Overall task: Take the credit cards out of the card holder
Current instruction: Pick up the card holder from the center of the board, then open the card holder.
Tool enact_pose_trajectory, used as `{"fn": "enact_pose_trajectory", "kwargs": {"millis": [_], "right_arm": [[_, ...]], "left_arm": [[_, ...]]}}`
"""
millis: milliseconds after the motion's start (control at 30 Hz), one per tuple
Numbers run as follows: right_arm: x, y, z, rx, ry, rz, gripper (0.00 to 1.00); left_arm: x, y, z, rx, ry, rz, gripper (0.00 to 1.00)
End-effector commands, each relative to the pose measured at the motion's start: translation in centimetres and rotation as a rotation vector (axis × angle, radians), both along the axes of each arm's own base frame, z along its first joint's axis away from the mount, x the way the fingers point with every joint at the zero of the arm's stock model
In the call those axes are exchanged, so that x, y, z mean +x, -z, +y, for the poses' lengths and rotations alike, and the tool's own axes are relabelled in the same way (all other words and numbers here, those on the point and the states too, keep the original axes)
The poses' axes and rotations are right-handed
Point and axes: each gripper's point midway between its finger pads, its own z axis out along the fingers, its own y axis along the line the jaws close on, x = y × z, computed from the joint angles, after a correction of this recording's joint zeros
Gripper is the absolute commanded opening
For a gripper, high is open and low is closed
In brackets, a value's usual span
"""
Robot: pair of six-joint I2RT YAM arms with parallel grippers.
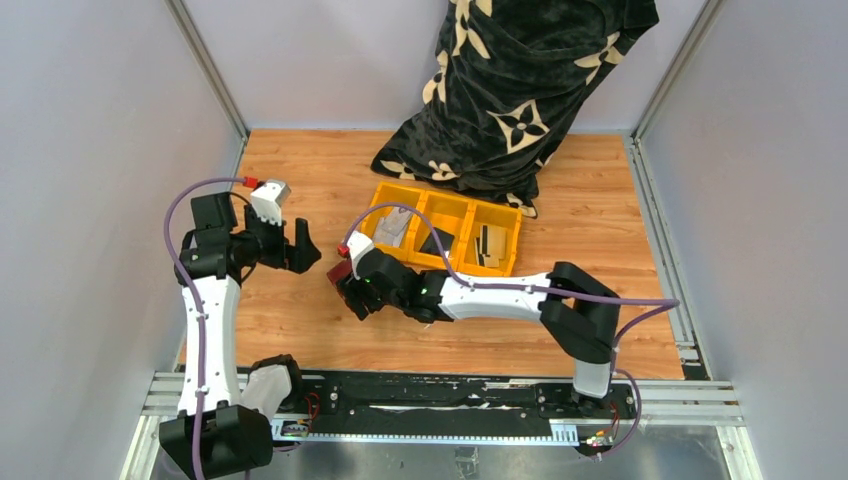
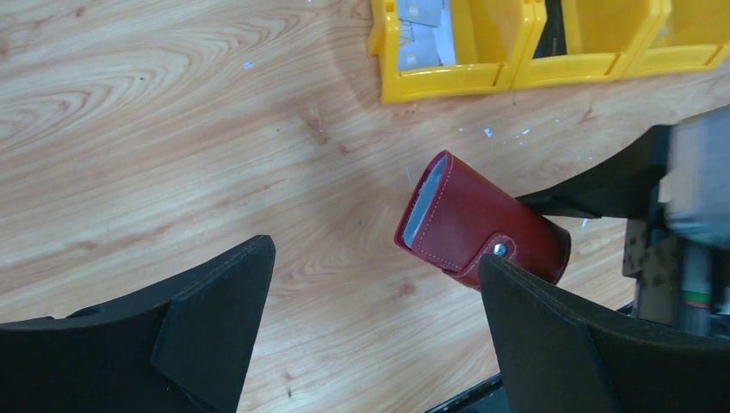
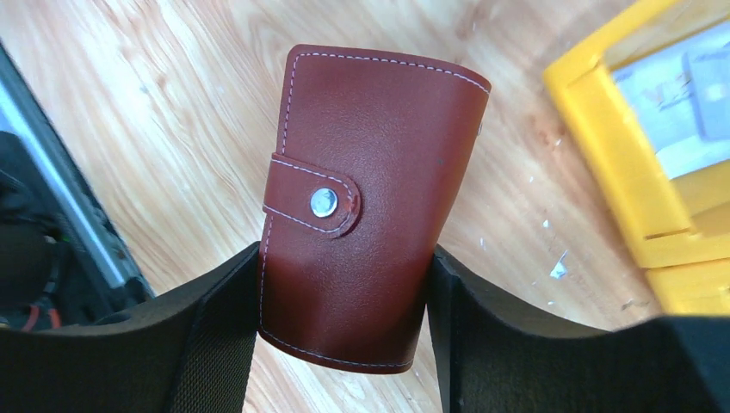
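The dark red card holder (image 3: pixel 370 172) is closed, its snap tab (image 3: pixel 323 203) fastened. My right gripper (image 3: pixel 343 258) is shut on its lower end and holds it just above the wooden table (image 1: pixel 300 320). In the top view the right gripper (image 1: pixel 352 290) and holder (image 1: pixel 338 270) are left of the yellow bin. In the left wrist view the holder (image 2: pixel 478 224) shows a silvery-grey edge (image 2: pixel 428 194) at its open side; I cannot tell whether these are cards. My left gripper (image 2: pixel 376 254) is open and empty, just left of the holder (image 1: pixel 302 247).
A yellow three-compartment bin (image 1: pixel 445 205) stands behind the holder; grey flat pieces lie in its left compartment (image 1: pixel 393 228) and a dark item in the middle one and mostly tan flat pieces in the right one. A black patterned cloth (image 1: pixel 520 80) hangs at the back. Metal rails frame the table sides.
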Motion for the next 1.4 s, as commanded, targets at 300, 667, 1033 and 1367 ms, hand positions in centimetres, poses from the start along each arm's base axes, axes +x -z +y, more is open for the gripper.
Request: {"fn": "enact_pose_trajectory", "kwargs": {"millis": [300,667,1033,1367], "right_arm": [[1.3,-12.8,-0.3,0.343,0.022,-0.213,0.58],[1.0,-19.0,-1.6,0.461,0.005,-0.316,0.58],[0.1,-21.0,-0.7,0.496,-0.031,-0.365,0.58],[-0.3,-22.5,0.0,0.525,-0.03,-0.393,0.58]], "left_arm": [[-1.5,-5.8,-4.4,-0.236,0.127,-0.092,1.0],[-2.2,-9.6,-6.4,-0.393,0.165,-0.085,1.0],[-3.4,-11.7,-7.9,-0.532,0.185,-0.04,0.79],[-3.5,-11.7,-7.9,-0.551,0.163,-0.019,0.52]]}}
